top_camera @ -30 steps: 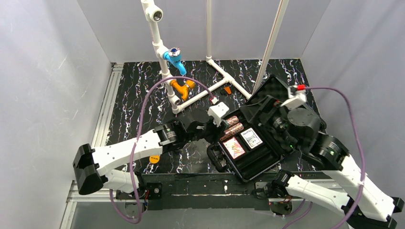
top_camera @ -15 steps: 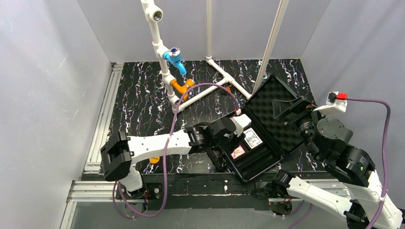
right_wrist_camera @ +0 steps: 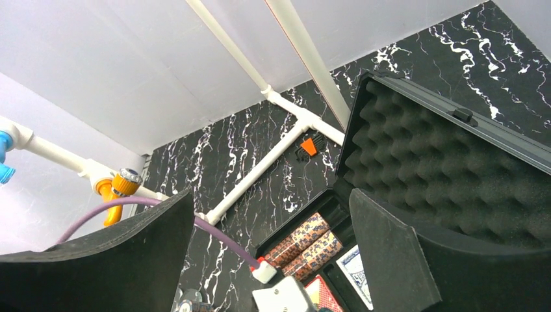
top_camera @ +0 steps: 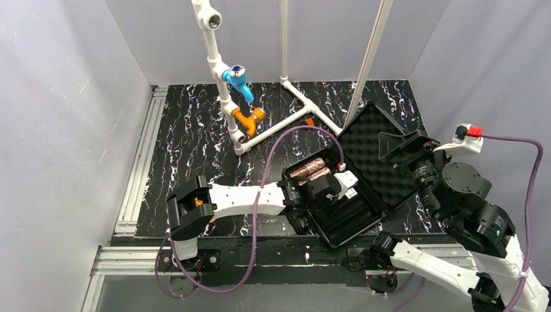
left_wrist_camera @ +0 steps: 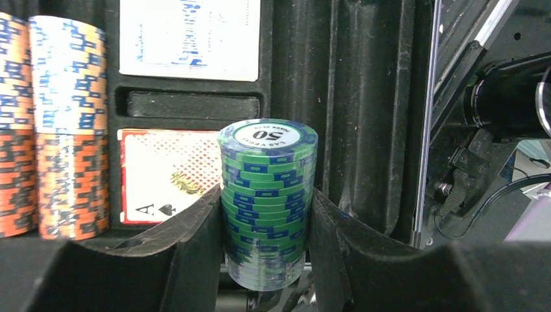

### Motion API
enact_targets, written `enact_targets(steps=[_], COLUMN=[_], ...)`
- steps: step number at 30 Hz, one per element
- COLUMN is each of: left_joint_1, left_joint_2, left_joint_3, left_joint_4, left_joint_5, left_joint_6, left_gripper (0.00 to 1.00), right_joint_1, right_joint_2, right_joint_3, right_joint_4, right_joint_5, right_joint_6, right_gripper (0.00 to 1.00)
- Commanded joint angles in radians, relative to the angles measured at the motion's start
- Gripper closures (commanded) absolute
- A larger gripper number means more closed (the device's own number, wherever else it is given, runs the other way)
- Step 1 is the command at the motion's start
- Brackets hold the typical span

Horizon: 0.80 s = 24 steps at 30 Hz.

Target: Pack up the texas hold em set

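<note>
The black case point(top_camera: 364, 218) lies open, its bumpy foam lid point(top_camera: 370, 153) raised to the right. Two red-brown chip rolls point(top_camera: 308, 170) fill the far slots; they also show in the left wrist view point(left_wrist_camera: 49, 123). Two card decks point(left_wrist_camera: 170, 174) lie in the middle slots. My left gripper point(top_camera: 331, 195) hovers over the case and is shut on a green chip roll point(left_wrist_camera: 268, 201). My right gripper point(top_camera: 406, 149) is open and empty, held high beside the lid. A small orange piece point(top_camera: 310, 121) lies by the pipe frame.
The white pipe frame point(top_camera: 260, 133) with blue point(top_camera: 237, 79) and orange fittings point(top_camera: 248, 118) stands at the back. An orange disc point(top_camera: 197, 203) shows behind the left arm's elbow. The left arm's purple cable point(top_camera: 292, 136) arcs above the case.
My left gripper has moved a little further over the case, carrying the green chip roll. My right gripper has drawn back from over the case and up to the right.
</note>
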Motion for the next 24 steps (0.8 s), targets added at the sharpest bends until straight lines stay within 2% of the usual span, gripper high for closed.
enact_targets(steps=[1, 24], left_joint_1=[-0.019, -0.071], left_joint_2=[0.030, 0.167], left_joint_3=[0.072, 0.153], left_joint_4=[0.024, -0.058], left_joint_5=[-0.015, -0.062], left_joint_6=[-0.023, -0.047], left_gripper=[1.00, 1.00], right_joint_1=[0.003, 0.001], right_joint_2=[-0.022, -0.030], right_joint_3=[0.035, 0.020], right_joint_4=[0.051, 0.037], right_joint_5=[0.038, 0.047], right_joint_6=[-0.027, -0.021], right_gripper=[0.04, 0.04])
